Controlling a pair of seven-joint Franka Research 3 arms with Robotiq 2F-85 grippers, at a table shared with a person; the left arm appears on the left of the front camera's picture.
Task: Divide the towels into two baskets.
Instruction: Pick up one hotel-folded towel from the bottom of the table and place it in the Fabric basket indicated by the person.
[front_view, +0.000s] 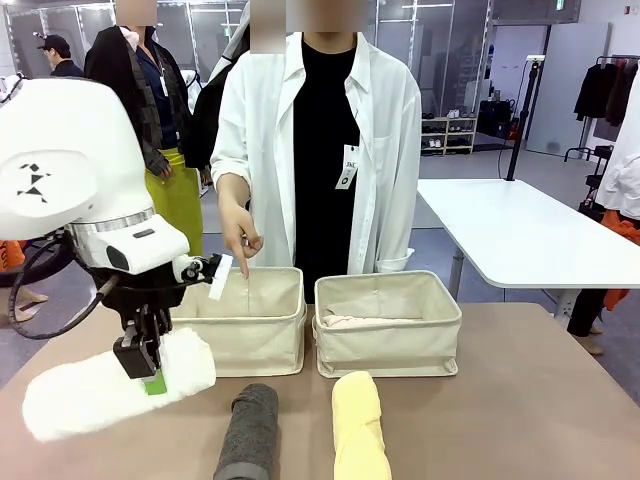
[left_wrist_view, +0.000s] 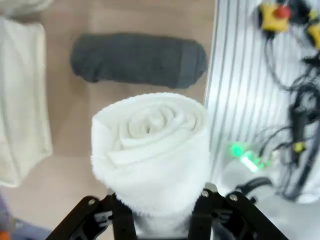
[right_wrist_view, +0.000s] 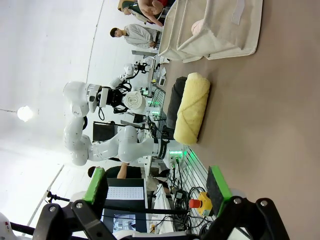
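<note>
My left gripper (front_view: 150, 372) is shut on the white towel (front_view: 100, 392), holding the roll in the air above the table's left front. In the left wrist view the roll's spiral end (left_wrist_view: 150, 145) stands up between the black fingers (left_wrist_view: 122, 222). The dark grey towel (front_view: 250, 432) and the pale yellow towel (front_view: 360, 428) lie side by side at the front edge. Behind them stand the two cream baskets. The left basket (front_view: 250, 345) holds no towel that I can see. In the right basket (front_view: 390, 348) lies the pale pink towel (front_view: 345, 322). My right gripper (right_wrist_view: 156, 192) is open, holding nothing.
A person in a white shirt stands at the far side, one hand (front_view: 240, 238) pointing down into the left basket. The brown table (front_view: 520, 400) is bare to the right of the baskets. A white table (front_view: 520, 235) stands behind at the right.
</note>
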